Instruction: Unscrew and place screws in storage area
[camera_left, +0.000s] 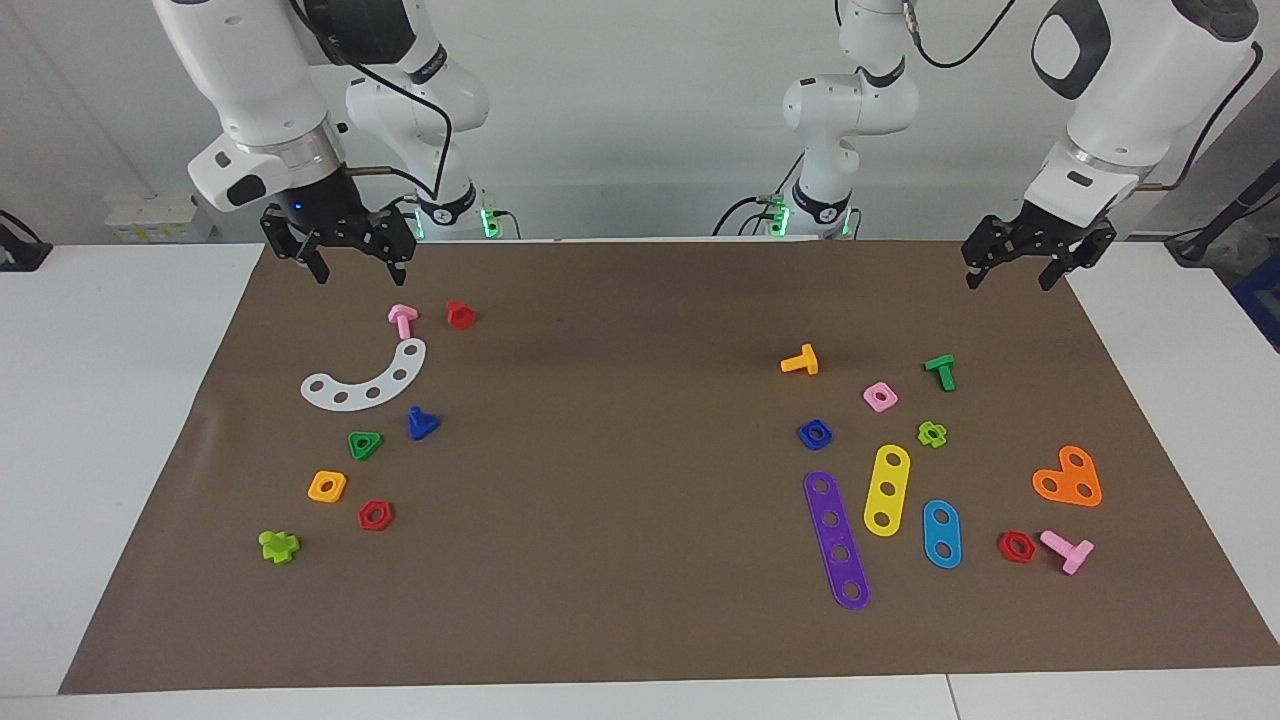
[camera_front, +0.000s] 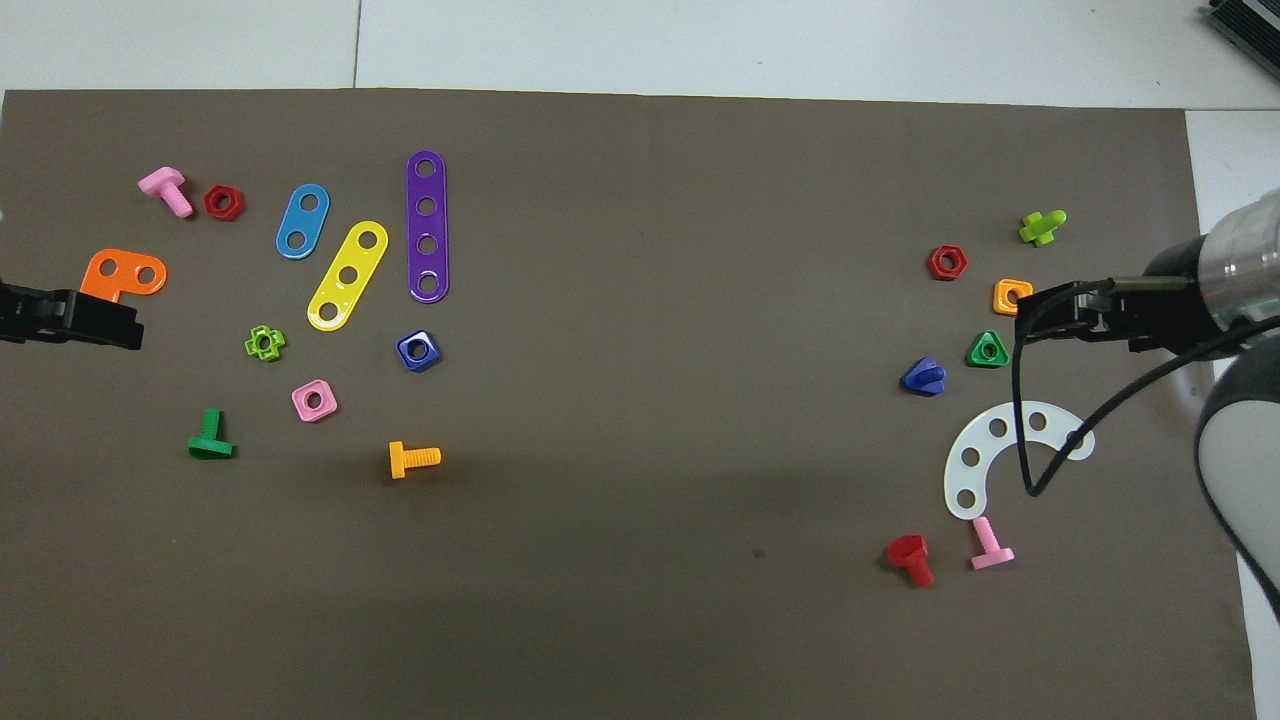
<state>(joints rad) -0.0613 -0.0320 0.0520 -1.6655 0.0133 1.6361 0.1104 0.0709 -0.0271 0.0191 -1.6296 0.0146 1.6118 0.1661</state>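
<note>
Facing view: we count one dark-blue bolt (camera_left: 422, 423) beside the white arc strip (camera_left: 366, 380), one dark-blue nut (camera_left: 815, 433) beside the purple strip (camera_left: 837, 540). Right gripper (camera_left: 353, 262) and left gripper (camera_left: 1012, 270) hang spread wide.

Overhead view: we count two pink bolts (camera_front: 166, 190), (camera_front: 990, 545).

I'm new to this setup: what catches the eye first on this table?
Bright toy parts lie in two clusters on the brown mat. At the left arm's end, a long purple strip lies beside a yellow strip and the dark-blue nut. At the right arm's end, a white curved strip lies beside the dark-blue bolt.
</note>
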